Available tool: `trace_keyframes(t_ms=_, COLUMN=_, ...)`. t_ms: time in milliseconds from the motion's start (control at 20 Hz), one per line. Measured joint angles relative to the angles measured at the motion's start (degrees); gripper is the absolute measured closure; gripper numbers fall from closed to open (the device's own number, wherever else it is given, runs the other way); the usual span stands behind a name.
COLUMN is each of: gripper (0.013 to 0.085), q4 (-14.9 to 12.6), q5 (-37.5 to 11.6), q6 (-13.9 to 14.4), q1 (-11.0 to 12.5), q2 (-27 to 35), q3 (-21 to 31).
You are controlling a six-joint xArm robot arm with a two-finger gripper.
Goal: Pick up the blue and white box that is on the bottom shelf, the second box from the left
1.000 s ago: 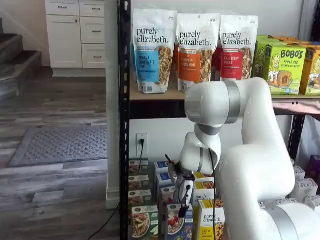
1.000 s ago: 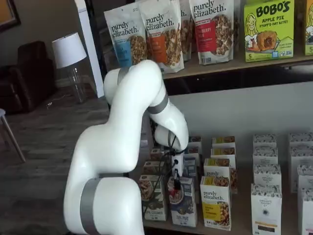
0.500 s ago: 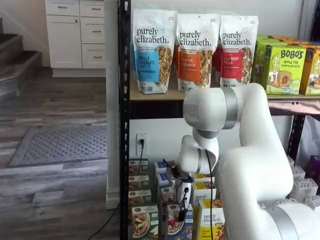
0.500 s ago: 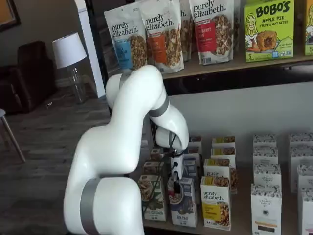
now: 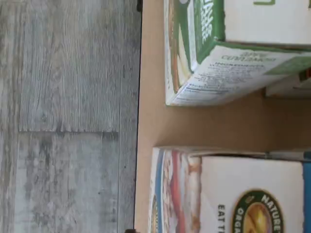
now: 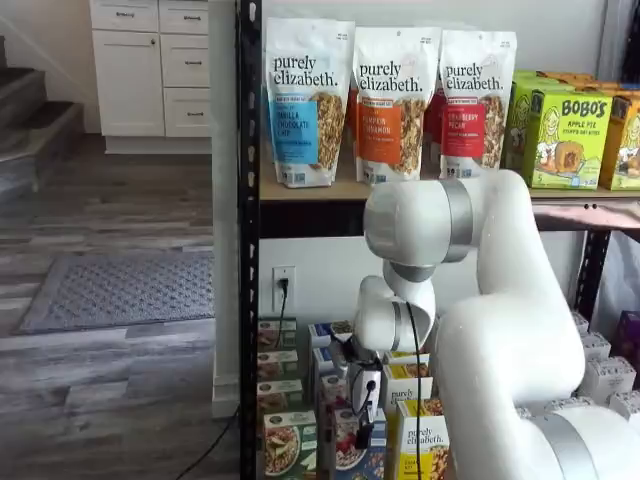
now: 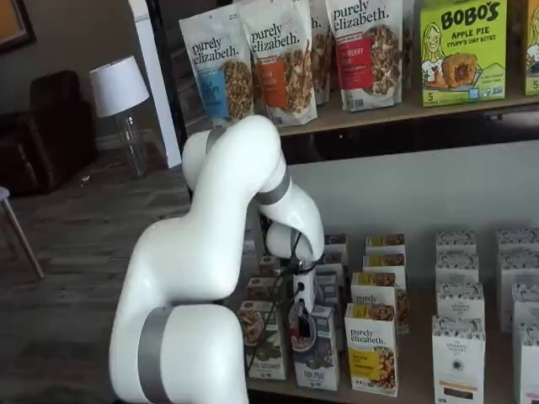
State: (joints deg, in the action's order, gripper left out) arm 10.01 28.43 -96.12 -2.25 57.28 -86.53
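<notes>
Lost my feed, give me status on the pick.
Fingers low over the front row, gap not visible. Dark blue and white cardboard cereal box upright on the bottom shelf, not gripped. Green-fronted box and yellow box flank it.

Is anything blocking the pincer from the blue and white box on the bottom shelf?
Nothing visible does. In both shelf views the pincer hangs low by the blue and white box, front of its row. The green-fronted box and yellow purely elizabeth box stand beside it, not between.
</notes>
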Motion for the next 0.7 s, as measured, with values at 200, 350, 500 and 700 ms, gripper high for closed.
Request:
trace_keyframes(t_ms=200, gripper=0.0210, q4=0.99, q5=-0.21, q6=-0.81, q1=-0.07, q2=0.04, q3=0.11)
trace_keyframes(t_ms=350, gripper=0.0290, q4=1.07, q5=-0.29, q6=-0.85, q1=-0.10, q2=-0.03, q3=0.23)
trace_keyframes(t_ms=500, gripper=0.0330, q4=0.89, q5=-0.03, q6=-0.70, q1=-0.10, q2=-0.08, q3=0.21)
trace_keyframes(t_ms=700, gripper=0.0330, q4=0.13, q5=-0.05, q6=-0.06, q1=-0.07, q2=-0.09, q3=0.26)
